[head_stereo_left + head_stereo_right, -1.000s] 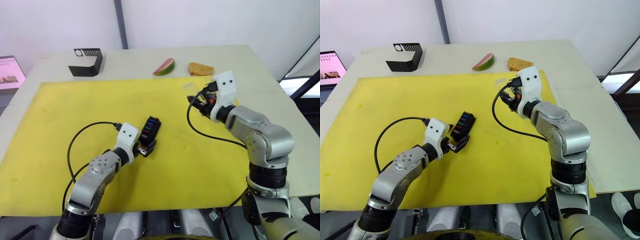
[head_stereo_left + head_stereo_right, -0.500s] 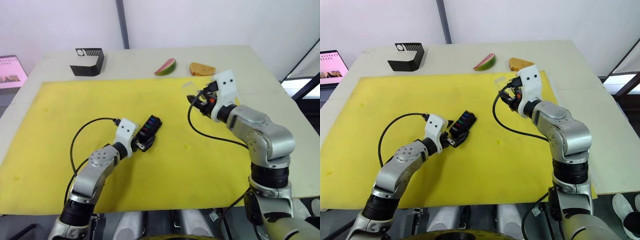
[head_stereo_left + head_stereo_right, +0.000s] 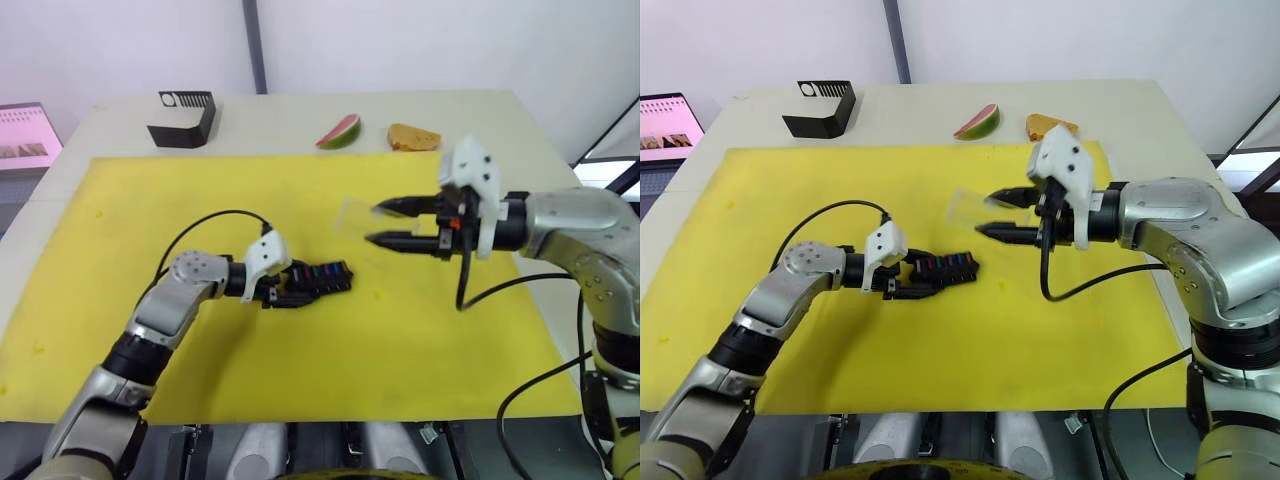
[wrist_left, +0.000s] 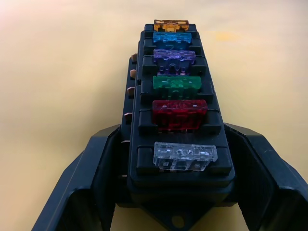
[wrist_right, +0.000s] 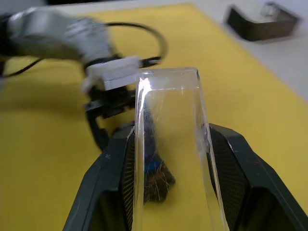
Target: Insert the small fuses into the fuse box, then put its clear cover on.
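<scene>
The fuse box [image 4: 180, 120] lay on the yellow mat [image 3: 200, 200] covering the tabletop, pinched at one end by the left gripper [image 3: 282, 292], with all six small fuses [image 4: 174, 82] seated in a row. So the inserting looked done and the covering step was in hand. The right gripper [image 3: 378, 224] held the clear cover [image 5: 171, 144] between its fingers, up in the air and apart from the box. The next move probably called for lining the cover up over the fuse row and pressing it down squarely.
</scene>
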